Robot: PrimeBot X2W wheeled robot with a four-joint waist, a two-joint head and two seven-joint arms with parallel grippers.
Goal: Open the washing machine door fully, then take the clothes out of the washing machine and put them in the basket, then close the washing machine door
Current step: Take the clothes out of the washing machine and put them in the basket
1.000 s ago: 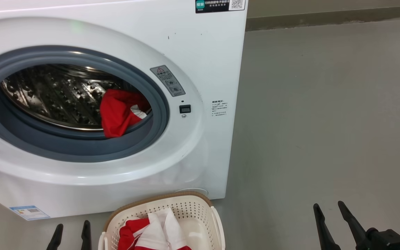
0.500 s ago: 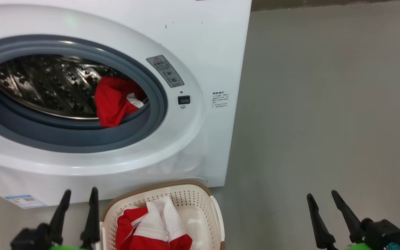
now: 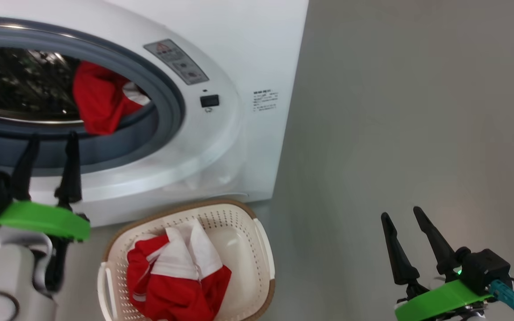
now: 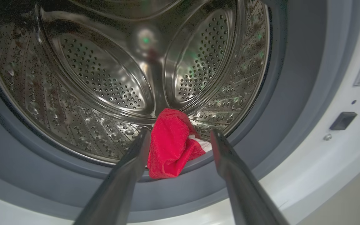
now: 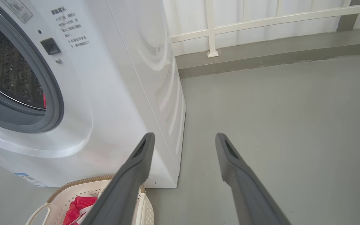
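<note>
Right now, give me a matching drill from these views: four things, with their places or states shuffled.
Things:
1. bright red soft garment
2. red-and-white fabric heap
3. left gripper
4. right gripper

Places or states:
A. jaws open, above the grey floor
B. inside the cream perforated plastic basket
C. draped over the drum's lip onto the grey rubber ring
D. jaws open, pointing into the mouth of the white washing machine

Pairs: 1-C, 2-B, 3-D, 4-A
</note>
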